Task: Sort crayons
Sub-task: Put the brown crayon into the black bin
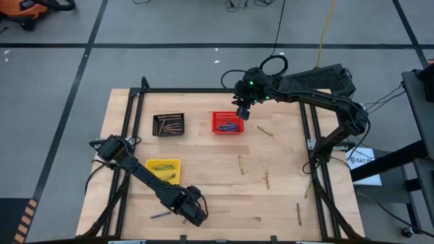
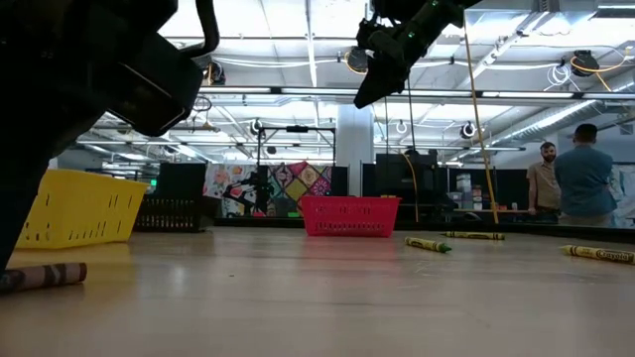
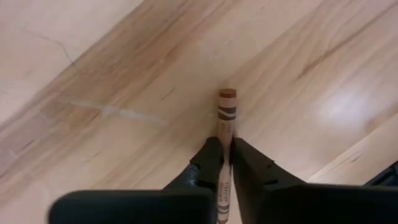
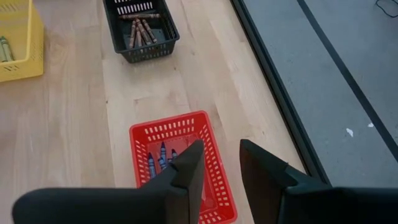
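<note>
Wooden tabletop, and our left gripper [image 3: 225, 163] down at the 6 o'clock edge is pinched on a brown crayon [image 3: 226, 112] lying flat. Next we'd lift it toward the black basket [image 1: 168, 125] at 11 o'clock. Our right gripper [image 4: 219, 163] hangs empty, fingers apart, over the red basket [image 4: 209, 140] of blue crayons [image 4: 160, 159].

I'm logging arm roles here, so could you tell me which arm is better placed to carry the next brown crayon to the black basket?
Left. Its gripper is shut on a brown crayon at the table's near edge. The right gripper hangs open and empty over the red basket.
</note>
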You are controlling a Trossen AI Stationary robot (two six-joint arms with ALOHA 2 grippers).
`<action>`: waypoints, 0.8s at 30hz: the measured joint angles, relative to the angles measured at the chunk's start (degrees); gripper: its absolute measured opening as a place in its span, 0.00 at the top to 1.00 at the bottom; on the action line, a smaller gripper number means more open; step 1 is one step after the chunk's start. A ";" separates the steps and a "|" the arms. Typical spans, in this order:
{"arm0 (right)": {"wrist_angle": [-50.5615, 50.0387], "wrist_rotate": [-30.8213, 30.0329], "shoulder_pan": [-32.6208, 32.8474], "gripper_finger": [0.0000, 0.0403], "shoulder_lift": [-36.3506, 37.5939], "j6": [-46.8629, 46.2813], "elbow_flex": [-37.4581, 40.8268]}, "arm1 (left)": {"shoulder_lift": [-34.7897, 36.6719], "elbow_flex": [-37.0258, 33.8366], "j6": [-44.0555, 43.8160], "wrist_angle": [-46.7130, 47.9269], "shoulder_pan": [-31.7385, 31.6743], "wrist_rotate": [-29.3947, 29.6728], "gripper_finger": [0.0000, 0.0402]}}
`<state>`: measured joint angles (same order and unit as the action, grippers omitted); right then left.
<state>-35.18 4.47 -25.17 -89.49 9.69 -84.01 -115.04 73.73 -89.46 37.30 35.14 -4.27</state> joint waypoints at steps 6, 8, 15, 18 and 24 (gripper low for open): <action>0.00 0.00 0.00 0.77 0.00 0.00 0.00 | -0.04 -0.07 1.81 0.48 -0.43 0.24 0.98; 0.00 0.00 0.00 0.77 0.00 0.00 0.00 | -0.06 -0.13 3.28 0.33 -0.63 0.35 0.99; -0.68 0.02 0.00 0.77 0.00 0.00 0.00 | -0.07 -0.16 7.72 -2.71 -0.81 1.19 1.00; -1.69 0.04 0.00 0.77 0.00 0.11 0.00 | 0.24 0.75 9.60 -2.57 -0.79 2.27 1.00; -4.90 0.18 0.00 0.77 0.00 2.15 0.00 | 3.53 1.38 12.47 -0.02 -1.99 10.61 0.99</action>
<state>-40.08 4.65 -25.17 -89.49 11.85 -84.01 -111.52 75.12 -76.99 37.28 33.15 6.34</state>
